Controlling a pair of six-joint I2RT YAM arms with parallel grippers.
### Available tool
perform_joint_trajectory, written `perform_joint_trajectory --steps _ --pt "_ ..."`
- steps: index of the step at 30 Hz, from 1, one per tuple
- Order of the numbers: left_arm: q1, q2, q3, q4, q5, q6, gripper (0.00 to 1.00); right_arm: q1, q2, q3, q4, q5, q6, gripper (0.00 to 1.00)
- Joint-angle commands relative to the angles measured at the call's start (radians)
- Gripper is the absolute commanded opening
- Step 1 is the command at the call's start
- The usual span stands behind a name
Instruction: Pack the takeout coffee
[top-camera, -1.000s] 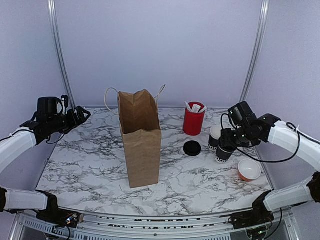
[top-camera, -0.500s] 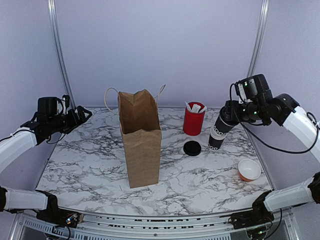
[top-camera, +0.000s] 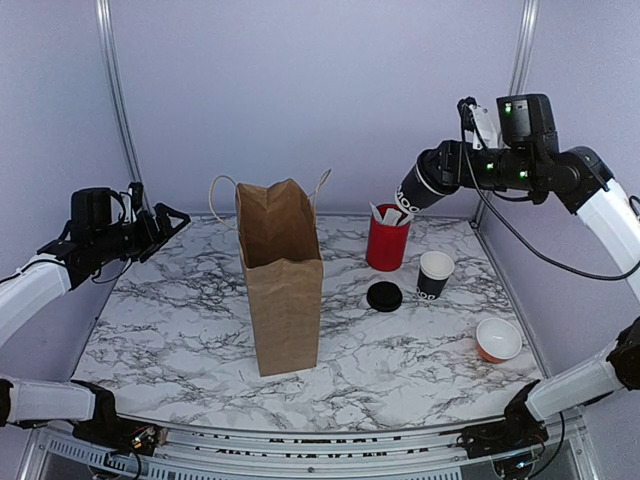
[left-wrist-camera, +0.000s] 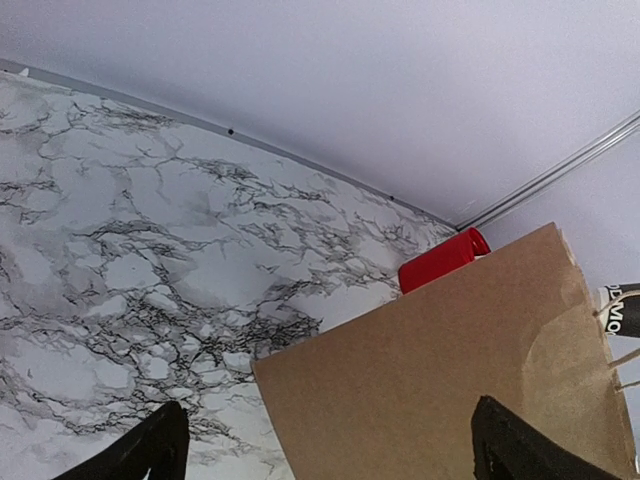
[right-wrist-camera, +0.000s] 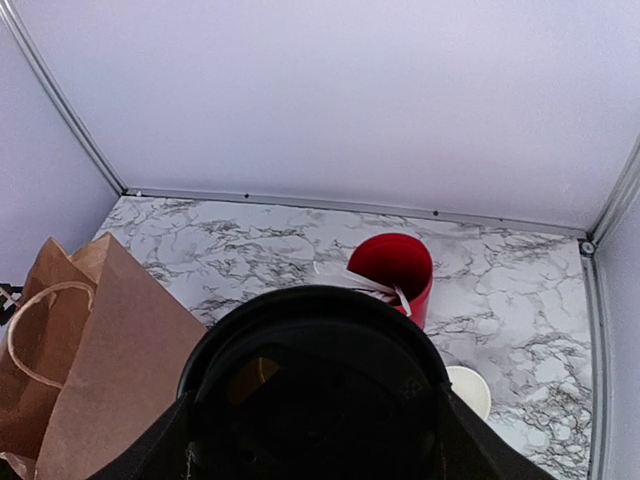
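The takeout coffee (top-camera: 412, 192), a black paper cup with white lettering and a black lid, hangs tilted on its side in the air above the red tub (top-camera: 387, 240). My right gripper (top-camera: 430, 178) is shut on it. In the right wrist view the lid (right-wrist-camera: 315, 370) fills the lower frame between the fingers (right-wrist-camera: 160, 450). The brown paper bag (top-camera: 283, 290) stands upright and open-topped left of centre. My left gripper (top-camera: 165, 225) hovers open at the far left, apart from the bag; in its own view the bag (left-wrist-camera: 450, 370) shows between its fingertips.
On the marble table right of the bag are the red tub of white sachets, a loose black lid (top-camera: 384, 296), a twin black cup with a white rim (top-camera: 435, 273) and a small orange bowl (top-camera: 498, 340). Walls close off the back and sides.
My right arm has lifted the lidded cup from beside the twin cup and carried it up and to the left, over the red tub. The left arm has barely shifted.
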Motion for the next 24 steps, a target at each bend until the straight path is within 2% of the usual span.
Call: perform_joint_trajectory --steps 1,11,24 --pt "-0.03 -0.051 0.06 0.037 0.048 -0.035 0.99 0.056 0.045 0.107 0.057 -0.068 -0.041 0.65" --pt "-0.095 -0.094 0.137 0.037 0.061 -0.071 0.99 0.235 0.155 0.319 0.053 -0.002 -0.093 0.65" --pt "-0.154 -0.109 0.2 0.06 0.076 -0.098 0.99 0.421 0.204 0.4 0.166 0.051 -0.159 0.65"
